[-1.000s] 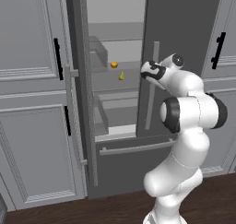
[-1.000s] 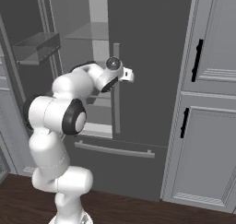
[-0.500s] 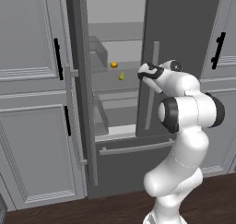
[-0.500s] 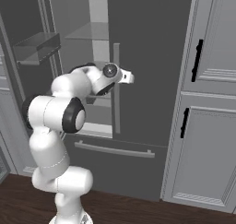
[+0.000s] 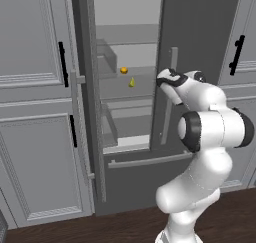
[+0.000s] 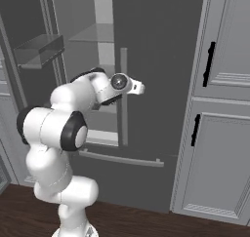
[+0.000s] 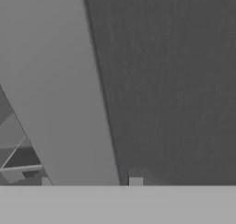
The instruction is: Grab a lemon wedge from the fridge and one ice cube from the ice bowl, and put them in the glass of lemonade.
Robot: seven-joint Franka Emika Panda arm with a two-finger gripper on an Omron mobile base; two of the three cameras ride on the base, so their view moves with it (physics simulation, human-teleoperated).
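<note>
Fridge point(image 5: 200, 32) left door open; lemon wedge point(image 5: 132, 82) on shelf beside small orange item point(image 5: 123, 70). Gripper point(image 5: 161, 80) near right door's bar handle point(image 5: 171, 94); finger state cannot be told.

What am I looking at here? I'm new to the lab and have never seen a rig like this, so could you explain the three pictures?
This is a rendered kitchen, not a real one. The white machine is a robot arm with dark joints, standing on a base that can drive. Two cameras ride on that base: one looks past the arm from its left, one from its right. The third camera sits on the hand itself and stares at close range at a pale bar and the dark door surface.

The arm faces the fridge, a tall dark grey unit whose left door stands open. On a pale shelf inside lie the lemon wedge, tiny and yellow-green, and a small round orange item. The gripper is up by the right door's handle. Whether its fingers are open or holding anything cannot be told.
</note>
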